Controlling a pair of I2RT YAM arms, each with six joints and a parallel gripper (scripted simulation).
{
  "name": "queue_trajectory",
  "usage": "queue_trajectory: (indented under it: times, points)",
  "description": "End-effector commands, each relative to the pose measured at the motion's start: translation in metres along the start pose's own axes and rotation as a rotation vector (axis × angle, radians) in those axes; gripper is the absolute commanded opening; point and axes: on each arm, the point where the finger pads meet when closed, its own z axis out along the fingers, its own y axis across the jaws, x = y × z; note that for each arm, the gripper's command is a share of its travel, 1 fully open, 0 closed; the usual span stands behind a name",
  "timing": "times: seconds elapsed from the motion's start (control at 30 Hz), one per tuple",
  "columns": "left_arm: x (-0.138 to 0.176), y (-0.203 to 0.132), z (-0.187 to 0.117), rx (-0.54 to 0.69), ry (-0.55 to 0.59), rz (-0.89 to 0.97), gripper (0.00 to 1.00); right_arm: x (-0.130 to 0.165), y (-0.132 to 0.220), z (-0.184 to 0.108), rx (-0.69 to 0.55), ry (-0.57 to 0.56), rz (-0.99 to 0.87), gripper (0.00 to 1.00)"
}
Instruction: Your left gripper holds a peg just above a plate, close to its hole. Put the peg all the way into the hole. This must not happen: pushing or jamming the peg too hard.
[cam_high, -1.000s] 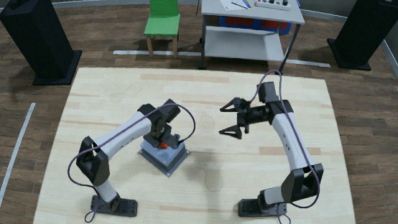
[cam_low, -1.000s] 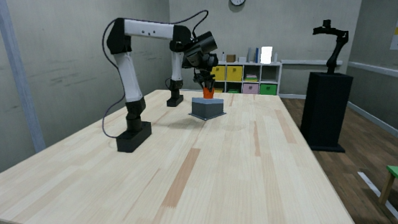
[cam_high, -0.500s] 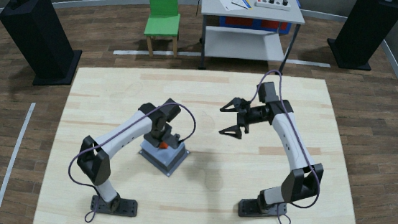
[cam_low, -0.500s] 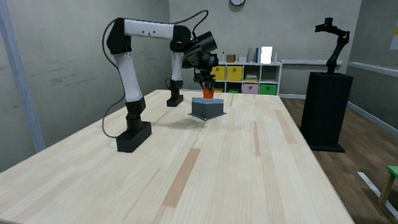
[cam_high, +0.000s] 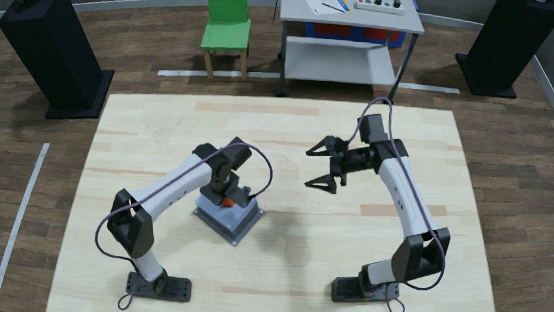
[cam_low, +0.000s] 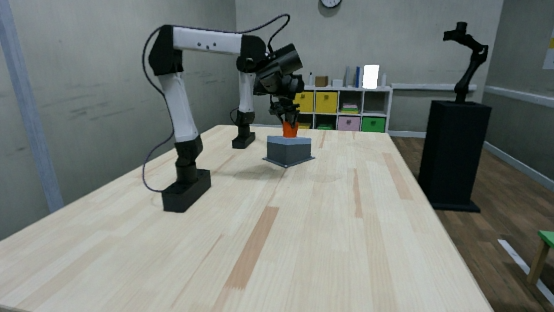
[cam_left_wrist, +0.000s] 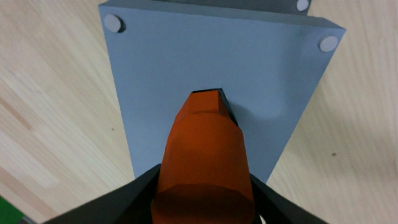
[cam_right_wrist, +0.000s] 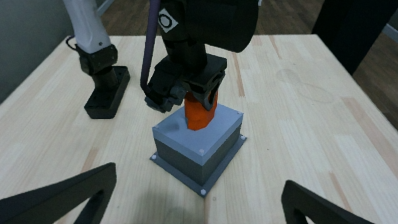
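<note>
The orange peg (cam_high: 227, 202) (cam_low: 290, 131) (cam_left_wrist: 202, 145) (cam_right_wrist: 197, 118) stands roughly upright at the hole of the blue-grey plate (cam_high: 235, 221) (cam_left_wrist: 150, 60) (cam_right_wrist: 172, 131). In the left wrist view, a thin dark strip of the hole (cam_left_wrist: 229, 107) shows along the peg's far and right edges. The peg hides the rest of the hole, and I cannot tell how deep its lower end sits. My left gripper (cam_left_wrist: 202, 176) (cam_right_wrist: 200, 104) is shut on the peg, above the plate. My right gripper (cam_high: 306, 169) (cam_right_wrist: 199, 180) is open and empty, well to the side of the plate.
The plate tops a dark grey block (cam_low: 287, 155) with a wider base flange (cam_right_wrist: 203, 191) on the wooden table (cam_high: 150, 120). The left arm reaches over it. The right arm's base (cam_high: 350, 290) stands at the table's near edge.
</note>
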Motion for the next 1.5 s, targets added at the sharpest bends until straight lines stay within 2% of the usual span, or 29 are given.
queue_trajectory:
  times: [0.0,0.83,0.93,1.47]
  points:
    - [0.003,0.005,-0.017,-0.046,0.000,-0.005,0.40,-0.015,-0.001,-0.004,0.003,-0.022,-0.044,1.00]
    - [0.001,0.004,-0.019,-0.078,-0.006,-0.007,0.40,-0.015,-0.001,-0.004,0.003,-0.022,-0.044,1.00]
    - [0.000,0.005,-0.015,-0.037,-0.002,-0.010,0.40,-0.015,-0.001,-0.004,0.003,-0.022,-0.044,1.00]
    - [-0.006,0.005,0.002,-0.039,-0.004,-0.007,0.40,-0.015,-0.001,-0.004,0.003,-0.022,-0.044,1.00]
